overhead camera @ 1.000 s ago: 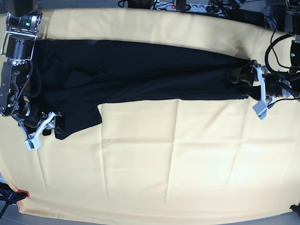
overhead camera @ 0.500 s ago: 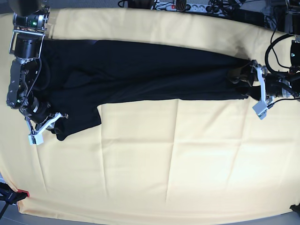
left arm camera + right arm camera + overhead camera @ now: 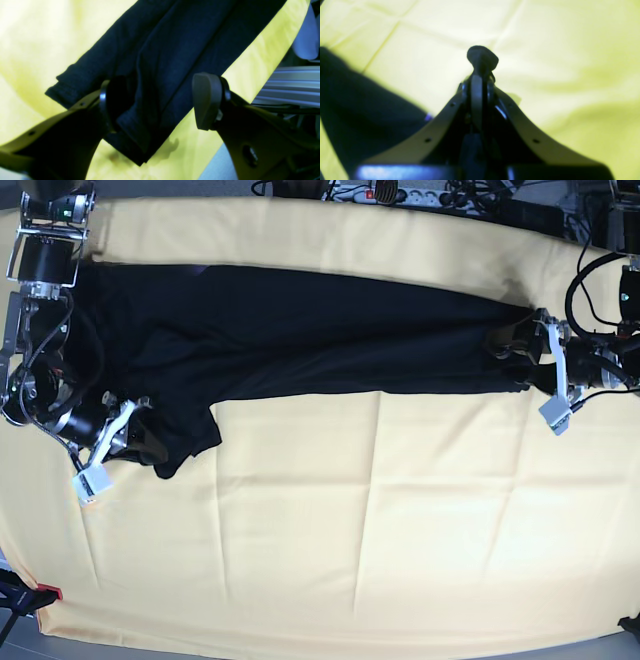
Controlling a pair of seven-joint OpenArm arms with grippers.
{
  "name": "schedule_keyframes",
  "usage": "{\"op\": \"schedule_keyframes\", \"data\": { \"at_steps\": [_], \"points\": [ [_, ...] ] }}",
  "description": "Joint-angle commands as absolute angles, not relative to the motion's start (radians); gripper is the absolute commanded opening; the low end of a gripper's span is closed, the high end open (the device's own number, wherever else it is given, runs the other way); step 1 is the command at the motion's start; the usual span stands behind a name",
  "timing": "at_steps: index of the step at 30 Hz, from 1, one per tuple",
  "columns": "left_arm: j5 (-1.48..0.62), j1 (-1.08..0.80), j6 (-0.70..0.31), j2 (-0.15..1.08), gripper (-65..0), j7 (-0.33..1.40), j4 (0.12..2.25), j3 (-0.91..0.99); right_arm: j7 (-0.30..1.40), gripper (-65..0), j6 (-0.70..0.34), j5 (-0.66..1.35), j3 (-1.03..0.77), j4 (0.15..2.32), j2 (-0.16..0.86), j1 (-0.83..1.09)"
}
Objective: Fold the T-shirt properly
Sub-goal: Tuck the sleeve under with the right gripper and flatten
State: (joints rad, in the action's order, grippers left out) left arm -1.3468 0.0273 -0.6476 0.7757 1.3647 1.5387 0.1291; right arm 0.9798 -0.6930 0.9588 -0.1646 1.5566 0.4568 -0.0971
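Observation:
The black T-shirt [image 3: 300, 330] lies as a long band across the pale yellow cloth, one sleeve [image 3: 185, 440] hanging toward the front at the left. My right gripper [image 3: 135, 445] is at that sleeve's outer edge. In the right wrist view its jaws [image 3: 482, 60] are shut, with a small dark lump of cloth poking past the tips. My left gripper [image 3: 520, 360] is at the band's far right end. It stands open [image 3: 157, 102] astride the layered hem [image 3: 135, 117], and one pad [image 3: 207, 100] is clear of the cloth.
The pale yellow cloth [image 3: 350, 530] covers the whole table. A power strip [image 3: 385, 192] and cables lie along the back edge. A small red object [image 3: 50, 592] sits at the front left corner. More cables [image 3: 585, 290] loop by the left arm.
My right gripper has shut at the sleeve and shifted right, and the sleeve's lower tip has moved right with it. The left arm has not moved.

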Motion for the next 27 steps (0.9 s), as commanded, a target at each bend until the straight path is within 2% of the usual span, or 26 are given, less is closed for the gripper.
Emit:
{"op": "schedule_keyframes", "data": {
  "at_steps": [1,14,23,27],
  "points": [
    [-1.367,0.042,-0.651,0.798,-22.0,1.358,1.551,0.139,0.964,-65.0,-0.698,0.981,-0.171,1.612,0.486,-0.086],
    [-1.367,0.042,-0.651,0.798,-22.0,1.357,1.551,0.139,0.971,-65.0,-0.698,0.98,-0.171,1.966,0.636,0.279],
    [-1.365,0.042,-0.651,0.798,-22.0,1.358,1.551,0.139,1.125,-65.0,-0.698,0.955,-0.171,2.029,0.683,0.374],
    [-1.365,0.042,-0.655,0.798,-22.0,1.358,1.551,0.139,1.13,-65.0,-0.698,0.863,-0.171,2.029,0.714,0.374]
  ]
}}
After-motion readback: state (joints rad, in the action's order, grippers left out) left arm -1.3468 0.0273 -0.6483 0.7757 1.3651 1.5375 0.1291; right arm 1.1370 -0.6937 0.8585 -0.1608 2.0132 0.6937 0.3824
